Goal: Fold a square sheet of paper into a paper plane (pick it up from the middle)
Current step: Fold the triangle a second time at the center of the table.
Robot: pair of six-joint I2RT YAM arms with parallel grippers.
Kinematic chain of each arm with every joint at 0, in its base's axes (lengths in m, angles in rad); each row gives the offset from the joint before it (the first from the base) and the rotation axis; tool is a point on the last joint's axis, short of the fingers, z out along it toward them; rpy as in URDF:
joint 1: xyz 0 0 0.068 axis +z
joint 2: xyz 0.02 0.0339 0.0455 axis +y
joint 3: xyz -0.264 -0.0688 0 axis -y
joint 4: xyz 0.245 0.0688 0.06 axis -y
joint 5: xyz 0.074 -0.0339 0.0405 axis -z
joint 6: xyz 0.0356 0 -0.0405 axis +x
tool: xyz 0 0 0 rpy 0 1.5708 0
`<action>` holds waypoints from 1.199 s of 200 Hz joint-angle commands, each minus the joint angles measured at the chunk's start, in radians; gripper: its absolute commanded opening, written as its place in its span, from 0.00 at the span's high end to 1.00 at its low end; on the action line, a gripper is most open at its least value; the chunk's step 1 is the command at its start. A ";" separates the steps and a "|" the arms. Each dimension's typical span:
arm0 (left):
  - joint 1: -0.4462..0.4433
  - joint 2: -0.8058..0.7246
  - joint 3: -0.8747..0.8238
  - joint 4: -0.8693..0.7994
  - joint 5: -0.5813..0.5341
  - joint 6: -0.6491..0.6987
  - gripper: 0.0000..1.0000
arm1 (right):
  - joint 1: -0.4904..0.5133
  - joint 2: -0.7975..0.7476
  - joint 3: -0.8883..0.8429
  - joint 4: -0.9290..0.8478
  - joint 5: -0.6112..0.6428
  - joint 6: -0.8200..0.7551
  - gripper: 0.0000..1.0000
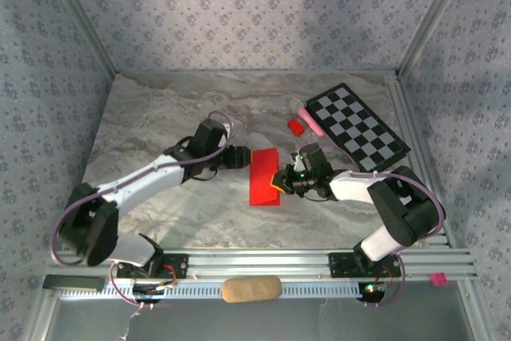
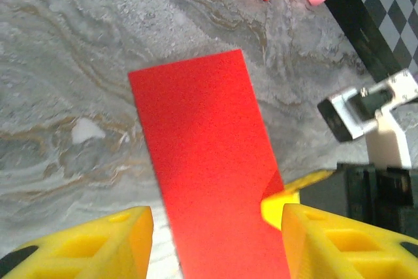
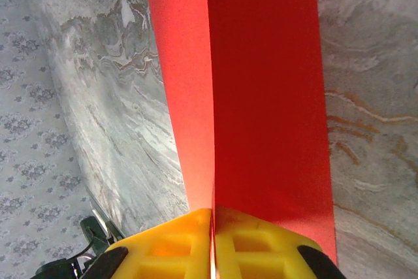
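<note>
Tan pad [image 1: 251,289], red paper [image 1: 264,176], block [image 1: 296,125], checkerboard [image 1: 357,127]

Ahead of me, on the grey marbled surface [image 1: 160,117] — one black-and-white checkerboard [image 1: 358,127], far right, lying askew. Just beside its left edge: one pink stick [image 1: 310,120] and one small red block [image 1: 296,125], side by side. At my near edge — one tan oblong pad [image 1: 251,289].

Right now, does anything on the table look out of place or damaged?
Nothing serious. The folded red paper looks untorn, pinched in the shut right gripper, and its two layers seem to gape apart. The checkerboard lies askew to the edges of the table, and a small white fleck sits on the marbled surface.
</note>
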 commanded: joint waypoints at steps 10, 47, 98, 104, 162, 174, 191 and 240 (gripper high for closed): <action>-0.006 -0.143 -0.079 0.006 -0.116 0.038 0.46 | 0.010 0.000 -0.015 0.022 -0.008 0.000 0.88; -0.007 -0.289 -0.174 0.048 -0.137 0.068 0.46 | 0.021 -0.008 -0.017 0.019 -0.014 -0.022 0.85; -0.007 -0.417 -0.295 0.134 -0.109 0.115 0.45 | 0.038 -0.033 -0.006 -0.022 0.007 -0.044 0.81; -0.007 -0.421 -0.307 0.146 -0.105 0.119 0.45 | 0.038 -0.036 -0.005 -0.028 0.008 -0.050 0.81; -0.006 -0.395 -0.334 0.217 -0.064 0.199 0.45 | 0.046 -0.032 0.012 -0.055 0.004 -0.109 0.81; -0.007 -0.388 -0.337 0.228 -0.059 0.207 0.44 | 0.051 -0.025 0.012 -0.048 0.007 -0.099 0.81; -0.007 -0.378 -0.341 0.242 -0.051 0.238 0.45 | 0.060 -0.017 0.009 -0.045 0.023 -0.103 0.79; -0.007 -0.330 -0.331 0.247 0.010 0.293 0.45 | 0.082 0.008 0.005 -0.019 0.043 -0.095 0.79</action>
